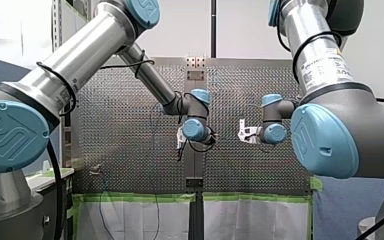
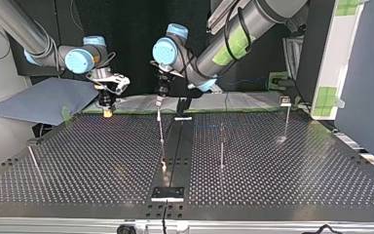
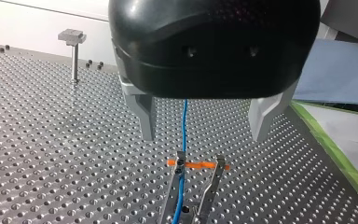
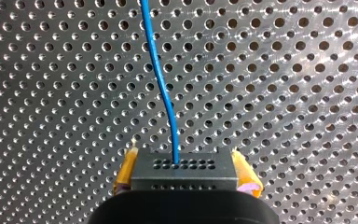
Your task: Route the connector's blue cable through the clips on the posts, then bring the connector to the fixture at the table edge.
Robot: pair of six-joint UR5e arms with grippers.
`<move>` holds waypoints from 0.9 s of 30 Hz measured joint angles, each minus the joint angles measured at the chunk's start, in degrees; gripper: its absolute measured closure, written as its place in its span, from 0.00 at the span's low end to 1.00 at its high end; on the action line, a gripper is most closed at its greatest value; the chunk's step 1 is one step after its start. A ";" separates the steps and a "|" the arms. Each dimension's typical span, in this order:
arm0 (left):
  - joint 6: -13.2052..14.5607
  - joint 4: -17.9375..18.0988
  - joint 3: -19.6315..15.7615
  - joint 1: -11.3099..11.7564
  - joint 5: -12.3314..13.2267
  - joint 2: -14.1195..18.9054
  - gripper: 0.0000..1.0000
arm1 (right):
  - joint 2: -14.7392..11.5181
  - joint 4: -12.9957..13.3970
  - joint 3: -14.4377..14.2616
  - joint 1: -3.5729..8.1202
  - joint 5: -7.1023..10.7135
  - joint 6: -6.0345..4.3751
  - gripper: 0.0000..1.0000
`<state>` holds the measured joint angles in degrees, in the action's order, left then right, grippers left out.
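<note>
Two claws share one line. Our right claw (image 4: 185, 181) is clamped by its yellow pads (image 4: 129, 170) on the black connector (image 4: 184, 163) and holds it just above the perforated bench (image 4: 284, 93). The blue cable (image 4: 161, 79) runs out of the connector's face and away over the holes. We judge that this grip anchors the free end so the line can be steered.

Our left claw (image 3: 203, 138) stands wide, with one grey finger (image 3: 144, 116) on each side of the cable and touching nothing. It is directly over a two-pronged clip (image 3: 196, 186) marked in orange. The cable lies along one prong; we cannot tell whether it is seated. The straddle looks meant to guide the line down into that clip.

From across the bench, the left claw hangs over a slim post (image 2: 160, 129). A second post (image 2: 221, 146), a third post (image 2: 286, 117) and the fixture (image 2: 167, 193) at the near edge lie well apart from the connector. By our reading, the routing is at an early stage and delivery has not yet begun.
</note>
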<state>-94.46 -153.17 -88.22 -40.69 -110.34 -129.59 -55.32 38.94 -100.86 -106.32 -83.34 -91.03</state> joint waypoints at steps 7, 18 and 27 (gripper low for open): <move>-0.16 -0.04 0.00 -0.06 -0.76 -0.01 0.02 | 0.00 -0.03 0.00 -0.01 0.01 -0.04 1.00; -0.30 -0.04 0.00 -0.25 -1.31 -0.02 0.02 | -0.01 -0.05 0.00 0.15 0.01 -0.05 1.00; -0.30 -0.06 0.00 -0.87 -2.39 -0.01 0.02 | -0.02 -0.06 0.01 0.48 0.01 -0.05 1.00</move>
<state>-94.76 -153.23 -88.22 -41.56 -112.73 -129.60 -55.34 38.88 -100.85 -105.83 -83.33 -91.07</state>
